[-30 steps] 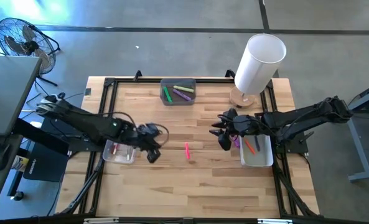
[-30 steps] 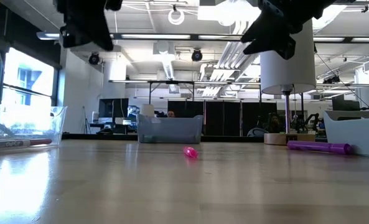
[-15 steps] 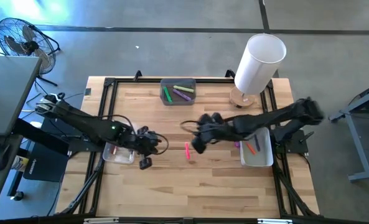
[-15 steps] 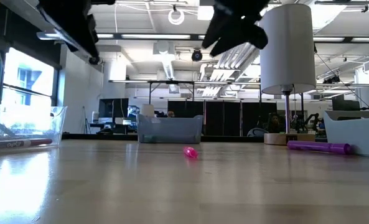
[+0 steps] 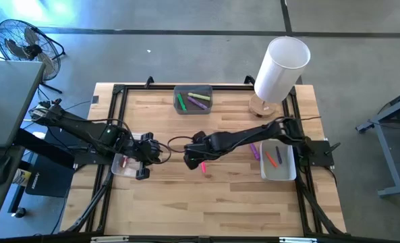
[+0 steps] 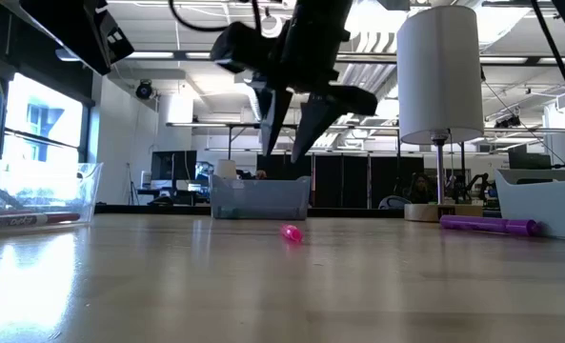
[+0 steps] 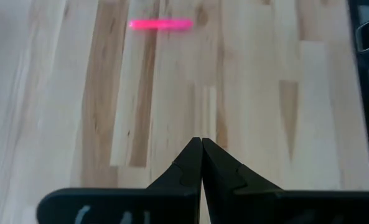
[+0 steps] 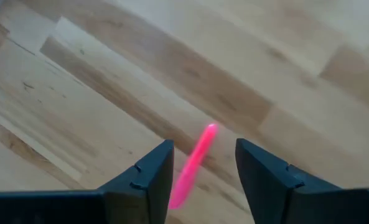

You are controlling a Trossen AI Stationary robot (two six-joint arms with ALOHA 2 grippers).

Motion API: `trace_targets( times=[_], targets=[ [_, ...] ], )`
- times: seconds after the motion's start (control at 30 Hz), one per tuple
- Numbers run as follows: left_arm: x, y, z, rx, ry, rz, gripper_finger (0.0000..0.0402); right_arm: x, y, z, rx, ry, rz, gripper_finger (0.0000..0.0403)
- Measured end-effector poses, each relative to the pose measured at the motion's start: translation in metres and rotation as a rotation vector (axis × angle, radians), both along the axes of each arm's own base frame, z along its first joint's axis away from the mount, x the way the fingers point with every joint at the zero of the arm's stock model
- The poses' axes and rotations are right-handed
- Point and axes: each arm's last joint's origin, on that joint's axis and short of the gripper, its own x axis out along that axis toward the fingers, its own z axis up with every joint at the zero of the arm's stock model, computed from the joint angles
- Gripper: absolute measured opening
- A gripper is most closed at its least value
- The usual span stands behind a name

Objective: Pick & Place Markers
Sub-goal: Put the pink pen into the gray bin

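A pink marker [image 5: 203,165] [image 6: 292,232] [image 8: 195,163] lies flat on the wooden table near its middle. My right gripper [image 5: 194,156] [image 6: 293,143] [image 8: 204,147] hangs open above it, one finger on either side of the marker's line, touching nothing. A purple marker [image 5: 253,151] [image 6: 488,225] lies on the table beside the right tray [image 5: 285,173], which holds orange and dark blue-grey markers [image 5: 272,158]. My left gripper [image 5: 144,173] [image 7: 201,147] is shut and empty, next to the left tray [image 5: 121,169].
A grey bin [image 5: 193,108] at the far edge holds green, yellow-green and purple markers. A tall white cylinder [image 5: 280,67] stands on a round base at the far right corner. The left tray [image 6: 84,191] holds a red marker [image 6: 25,219]. Bare wood lies toward the near edge.
My right gripper has swung from beside the right tray toward the table's left and come down, staying open, until it hangs over the pink marker. My left gripper has drawn back toward the table's left, closer to the left tray. The markers have not moved.
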Motion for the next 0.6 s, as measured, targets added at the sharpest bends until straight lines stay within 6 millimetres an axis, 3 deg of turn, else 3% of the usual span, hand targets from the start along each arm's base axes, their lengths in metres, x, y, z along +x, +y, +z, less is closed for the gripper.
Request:
trace_targets(
  times=[0.27, 0.6],
  targets=[
    [-0.003, 0.001, 0.000, 0.015, 0.015, -0.027, 0.0000, 0.016, 0.004, -0.046, 0.081, 0.094, -0.073, 0.0188],
    [-0.004, 0.000, 0.001, 0.006, 0.019, -0.061, 0.0000, 0.020, 0.003, -0.080, 0.132, 0.167, -0.132, 0.0181]
  ],
)
